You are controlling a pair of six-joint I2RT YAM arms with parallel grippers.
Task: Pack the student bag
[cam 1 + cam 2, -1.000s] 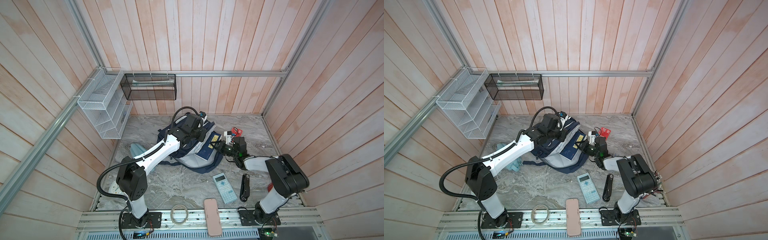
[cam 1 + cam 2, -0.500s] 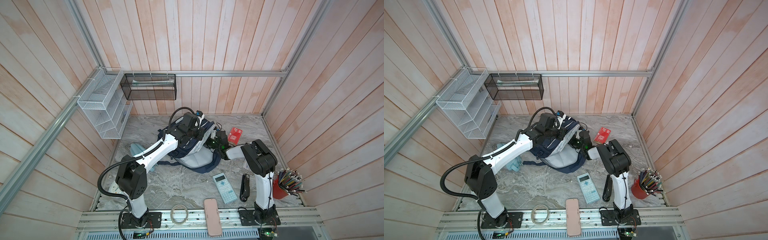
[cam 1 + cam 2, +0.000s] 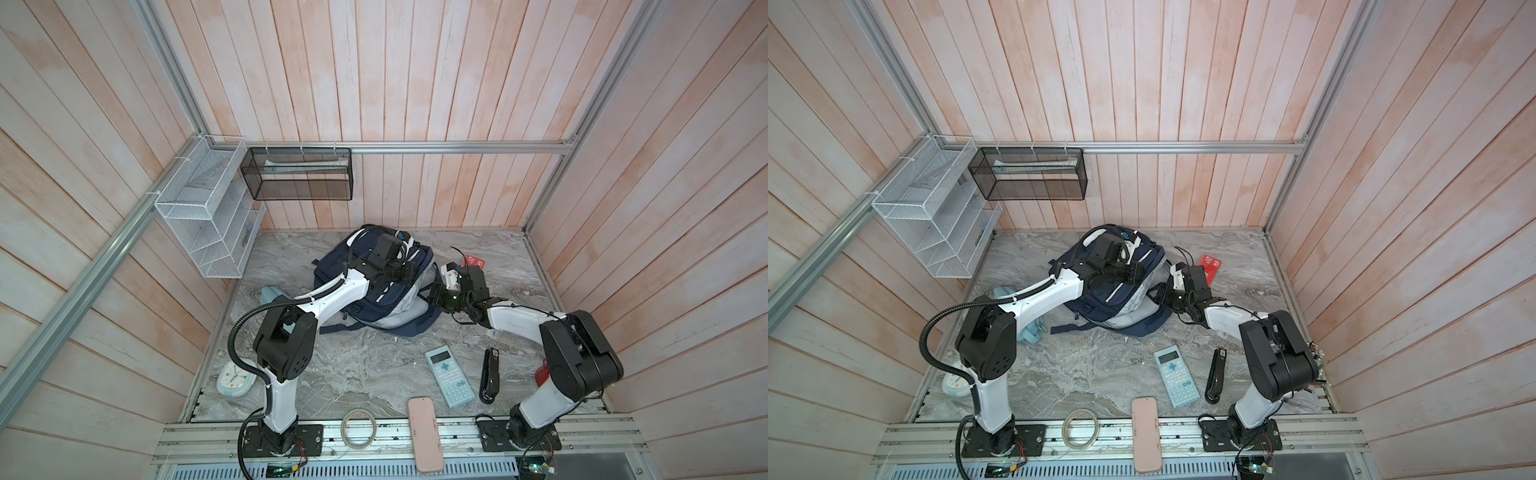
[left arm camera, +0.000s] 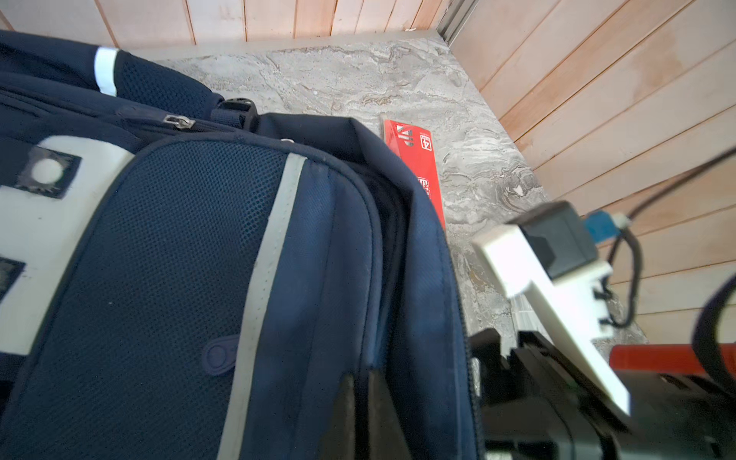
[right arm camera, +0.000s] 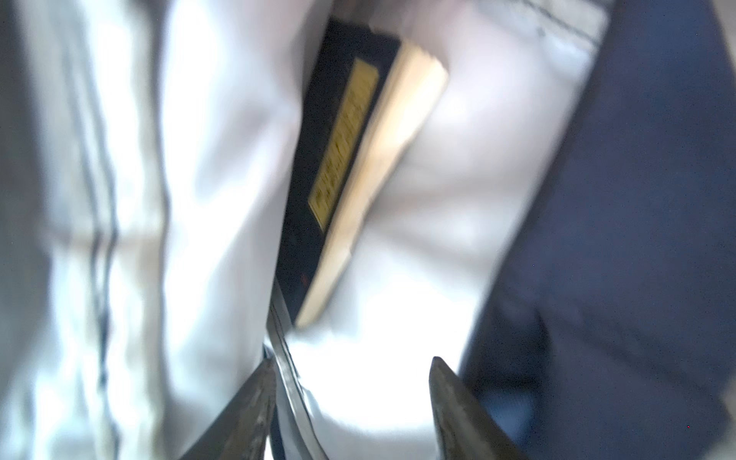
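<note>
A: Passed the pink case (image 3: 424, 434) at the front rail, then the calculator (image 3: 449, 376) and the stapler (image 3: 489, 376). Found the student bag (image 3: 332, 270) where?

B: Mid-table, just beyond those two. Lay front-up on the grey table (image 3: 353, 374), mouth turned toward the right arm.

A: Stiff or soft?

B: Soft, by the look. Sagged and creased all over; judged unlikely to hold its own mouth open unaided. Probably light, yet bulky and apt to drag rather than lift cleanly.

A: Gripped anywhere?

B: Saw the left gripper (image 4: 360, 414) clamped tight, apparently pinching a fold of the navy rim beside the main opening. Saw the right gripper (image 5: 354, 406) with jaws apart inside the pale lining, clasping nothing. Spotted a dark-covered book (image 5: 350, 159) lying ahead, already within.

A: Best hold, then?

B: Reckoned the rim seam safest: doubled fabric, less slip than the smooth sides. Would steer clear of the mesh panel (image 4: 179, 259); looked too thin to pull on.

A: And beyond?

B: Noted a red booklet (image 3: 473, 262) just past the far edge, then the white wire rack (image 3: 208, 224) and the black basket (image 3: 299, 174) on the walls.
</note>
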